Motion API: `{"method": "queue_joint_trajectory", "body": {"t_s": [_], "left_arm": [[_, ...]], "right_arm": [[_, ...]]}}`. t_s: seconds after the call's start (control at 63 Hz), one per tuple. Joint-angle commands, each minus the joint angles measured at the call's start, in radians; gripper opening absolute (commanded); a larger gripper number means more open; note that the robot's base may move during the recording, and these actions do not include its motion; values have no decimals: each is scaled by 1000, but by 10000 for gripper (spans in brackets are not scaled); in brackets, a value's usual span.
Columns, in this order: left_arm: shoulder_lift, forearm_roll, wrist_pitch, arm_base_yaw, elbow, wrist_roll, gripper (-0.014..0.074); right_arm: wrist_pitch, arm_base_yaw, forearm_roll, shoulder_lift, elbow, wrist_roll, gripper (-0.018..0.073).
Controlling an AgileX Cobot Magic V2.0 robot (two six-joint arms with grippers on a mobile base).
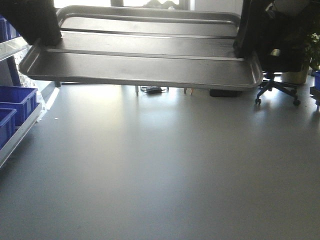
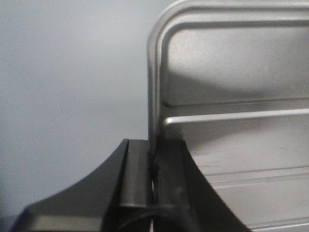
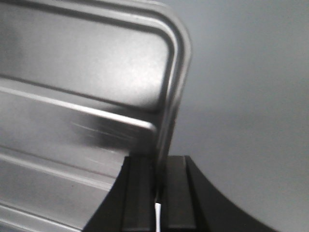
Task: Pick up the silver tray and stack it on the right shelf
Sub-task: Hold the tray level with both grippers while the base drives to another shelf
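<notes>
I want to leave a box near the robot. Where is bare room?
The grey floor is bare from under the held silver tray to the near edge. Crowded: blue bins on the rack at left; office chair at far right.

Front view: both arms are cropped by the top edge, the rack (image 1: 20, 131) and its blue bins (image 1: 17, 100) are clipped at the left edge, the office chair (image 1: 277, 85) is largely hidden behind the right arm, and the small dark items (image 1: 154, 90) below the silver tray (image 1: 145, 67) cannot be identified. Wrist views: the tray is cut by the frame edges, and the left gripper (image 2: 153, 145) and right gripper (image 3: 158, 162) are cropped at the bottom. The tray floor in the right wrist view is smeared by blur.
</notes>
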Motion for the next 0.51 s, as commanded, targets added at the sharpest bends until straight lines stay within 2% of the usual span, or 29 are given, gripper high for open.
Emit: {"method": "queue_joint_trajectory", "body": {"t_s": [0.0, 0.492], "left_arm": [[-31, 6, -42, -10, -35, 6, -94], [-31, 6, -42, 3, -35, 6, -94]], "right_arm": [[-54, 5, -1, -38, -36, -28, 57], [-50, 5, -1, -38, -36, -28, 57]]}}
